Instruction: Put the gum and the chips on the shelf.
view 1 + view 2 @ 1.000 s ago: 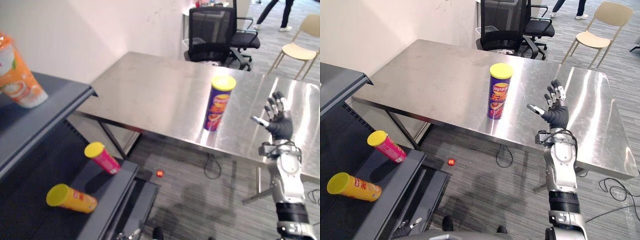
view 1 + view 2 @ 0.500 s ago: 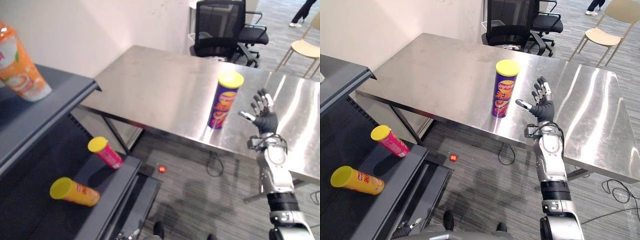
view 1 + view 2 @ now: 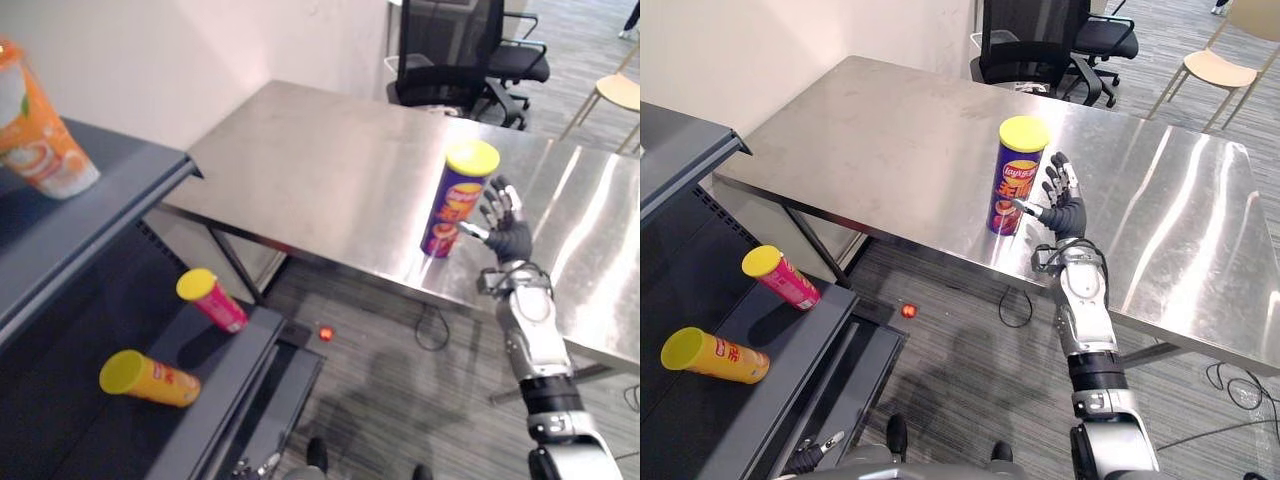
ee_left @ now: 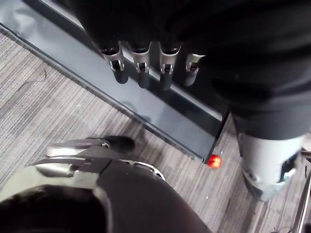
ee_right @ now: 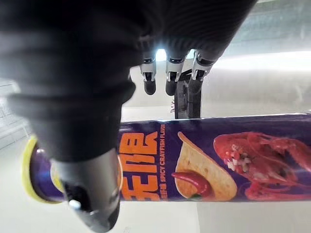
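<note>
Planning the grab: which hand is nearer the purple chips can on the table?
Right. The right hand is open just beside the purple chips can; the left hand hangs low over the floor by the shelf base, far off.

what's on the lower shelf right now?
Two cans stand upright on the lower shelf, apart from each other: a pink can and a yellow can, both with yellow lids. The part farther in is covered by the upper shelf.

The right robot hand [image 3: 1065,212] has silver, dark-tipped fingers [image 5: 168,80] and a dark ribbed cover [image 5: 73,53]. Its forearm [image 3: 1080,320] is silver-grey.
</note>
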Controlling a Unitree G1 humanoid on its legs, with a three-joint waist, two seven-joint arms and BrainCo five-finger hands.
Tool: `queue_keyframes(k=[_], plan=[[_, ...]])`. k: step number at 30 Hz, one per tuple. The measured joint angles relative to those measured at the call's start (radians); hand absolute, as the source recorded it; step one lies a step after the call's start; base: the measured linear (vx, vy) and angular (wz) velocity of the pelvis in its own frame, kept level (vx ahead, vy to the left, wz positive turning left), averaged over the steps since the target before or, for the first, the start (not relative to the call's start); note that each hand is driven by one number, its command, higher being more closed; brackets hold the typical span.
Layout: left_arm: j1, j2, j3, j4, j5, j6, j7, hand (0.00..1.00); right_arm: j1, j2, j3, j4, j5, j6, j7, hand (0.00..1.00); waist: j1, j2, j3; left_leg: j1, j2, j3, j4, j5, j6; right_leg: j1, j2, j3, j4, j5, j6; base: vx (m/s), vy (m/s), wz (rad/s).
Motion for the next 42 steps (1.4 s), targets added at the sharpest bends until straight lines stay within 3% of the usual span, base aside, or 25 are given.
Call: queue_keyframes(k=[11,12,35,42], plan=[[0.0,0.0,0.0,-0.009,0.0,0.0,0.003,0.0,-0.047,0.001,0.042,0.016,-0.001,0.025,-0.003,0.0,0.005,-0.001,0.024,-0.001,0.001,-0.004,0.0,0.0,0.0,0.001,0.002,-0.004,-0.001,-0.001,-0.002,0.0,0.0,0.0],[0.0,0.0,0.0,-0.01,0.0,0.0,0.003,0.0,-0.06,0.001,0.045,0.025,-0.002,0.026,-0.003,1.0,0.006,-0.001,0.025,-0.001,0.001,-0.005,0.0,0.0,0.0,0.002,0.002,-0.006,-0.001,-0.001,-0.002,0.0,0.0,0.03],[-0.009,0.001,0.0,-0.013,0.0,0.001,0.009,0.0,-0.156,0.001,0.07,0.071,-0.04,0.032,-0.026,1.0,0.013,-0.003,0.049,-0.007,0.002,-0.026,0.0,0.001,-0.001,0.008,0.003,-0.028,-0.002,-0.001,-0.002,0.0,-0.003,0.02],[-0.008,-0.002,-0.002,-0.052,0.0,0.007,0.011,0.0,-0.072,-0.002,0.012,-0.157,-0.037,0.036,-0.028,1.0,-0.002,-0.002,0.048,-0.012,0.011,-0.075,0.004,0.013,-0.005,0.018,0.011,-0.056,0.025,-0.001,-0.002,-0.01,-0.015,0.18]])
